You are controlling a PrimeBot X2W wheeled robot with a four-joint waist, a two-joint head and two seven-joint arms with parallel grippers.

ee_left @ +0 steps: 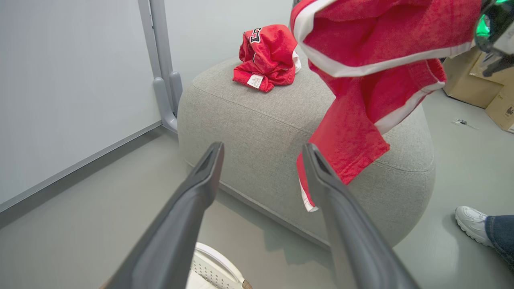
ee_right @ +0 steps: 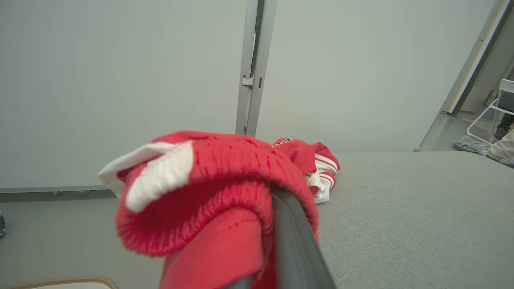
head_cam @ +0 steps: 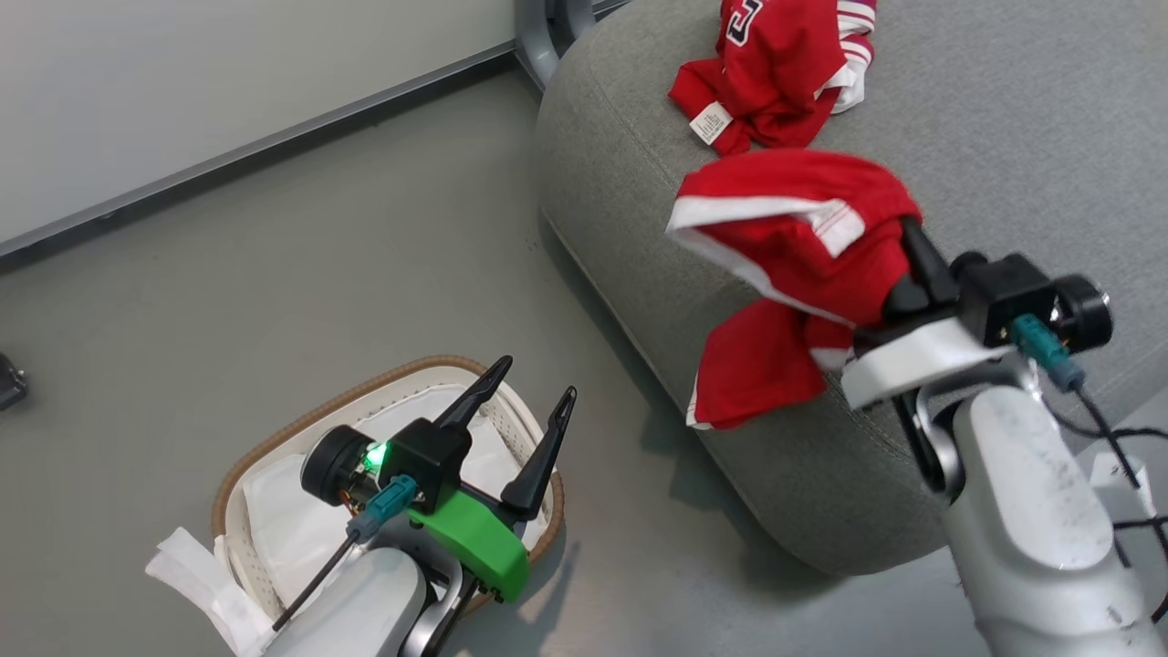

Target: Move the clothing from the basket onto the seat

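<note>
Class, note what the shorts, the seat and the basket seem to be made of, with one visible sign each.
Shorts: probably soft matte knit cloth; they droop in folds. Seat: grey woven upholstery; flecked, matte weave. Basket: likely cream plastic, smooth with punched holes; brown rim looks woven.

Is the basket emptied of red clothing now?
Seemingly empty: the basket holds just white lining; jersey lies on the seat, shorts hang from the shut right pincer.

My left gripper (ee_left: 263, 147) gapes wide; beyond it the shorts (ee_left: 361, 80) hang over the near edge of the seat (ee_left: 249, 120), the jersey (ee_left: 267, 60) crumpled at its far edge.
</note>
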